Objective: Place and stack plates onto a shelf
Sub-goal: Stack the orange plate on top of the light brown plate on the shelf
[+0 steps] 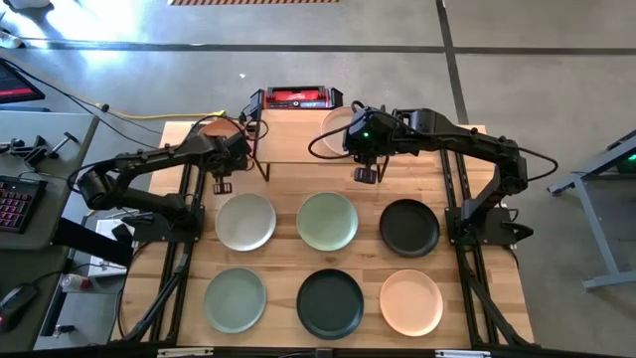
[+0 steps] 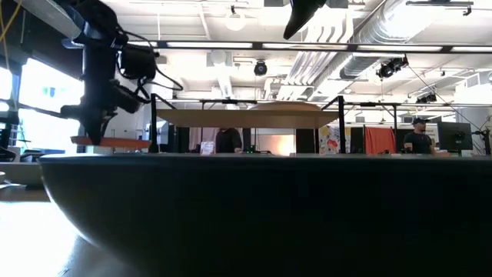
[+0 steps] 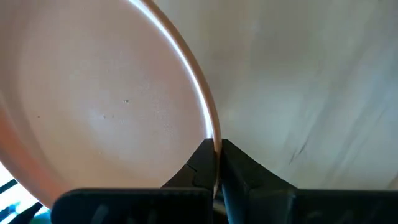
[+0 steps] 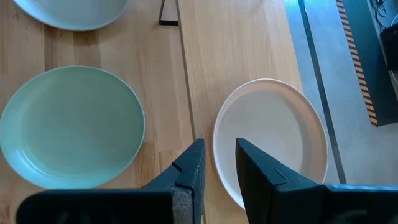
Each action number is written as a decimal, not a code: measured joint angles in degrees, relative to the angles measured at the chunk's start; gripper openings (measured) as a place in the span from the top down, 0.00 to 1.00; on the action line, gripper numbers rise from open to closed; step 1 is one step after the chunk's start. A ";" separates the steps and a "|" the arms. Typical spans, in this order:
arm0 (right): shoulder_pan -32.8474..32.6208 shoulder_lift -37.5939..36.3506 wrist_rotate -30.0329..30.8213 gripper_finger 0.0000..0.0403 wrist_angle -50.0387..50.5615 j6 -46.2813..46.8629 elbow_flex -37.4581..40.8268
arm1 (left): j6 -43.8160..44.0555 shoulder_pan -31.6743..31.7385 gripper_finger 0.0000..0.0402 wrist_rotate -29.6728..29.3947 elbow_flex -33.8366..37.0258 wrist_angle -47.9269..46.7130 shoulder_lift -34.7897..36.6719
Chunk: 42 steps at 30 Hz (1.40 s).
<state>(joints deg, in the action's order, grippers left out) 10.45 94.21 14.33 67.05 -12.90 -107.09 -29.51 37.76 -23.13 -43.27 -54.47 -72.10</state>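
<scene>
A black plate point(image 2: 261, 223) sits closest on the table with five more waiting, while the left gripper point(image 3: 215, 163) pinches a pink plate point(image 3: 99, 99) by the shelf point(image 1: 298, 139) and the right gripper's point(image 4: 219, 163) fingers stand apart over a white plate point(image 4: 273, 137).

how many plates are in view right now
8. Six on the table: white plate, sage plate, black plate, front sage plate, front black plate, front peach plate. In the air: peach plate, held by the left gripper. On the shelf: white shelf plate.
</scene>
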 joint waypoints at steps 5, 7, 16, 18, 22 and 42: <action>0.00 0.00 0.00 0.83 -0.01 0.03 0.00 | 2.00 0.00 1.00 -4.48 -4.93 -4.60 0.31; -0.01 0.00 0.00 0.83 0.00 0.60 0.00 | 1.98 0.00 1.00 -5.71 -6.96 -6.14 0.95; -0.01 0.00 0.00 0.83 -0.01 1.06 0.00 | 3.43 -0.25 1.00 -10.53 -17.61 -9.31 5.11; 0.00 0.00 0.02 0.83 -0.02 1.07 0.00 | 3.31 -0.92 1.00 -11.29 -20.18 -9.22 5.97; 0.01 0.00 0.02 0.83 -0.02 1.04 0.00 | 1.69 -3.39 1.00 -13.45 -24.84 -8.96 7.53; 3.09 0.00 6.94 0.69 -14.00 22.49 0.00 | -18.87 -24.17 1.00 -16.59 -31.95 -8.66 7.61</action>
<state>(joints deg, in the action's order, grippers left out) 13.54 94.21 21.27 53.05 9.59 -107.09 -48.38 13.59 -39.72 -75.22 -63.13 -64.49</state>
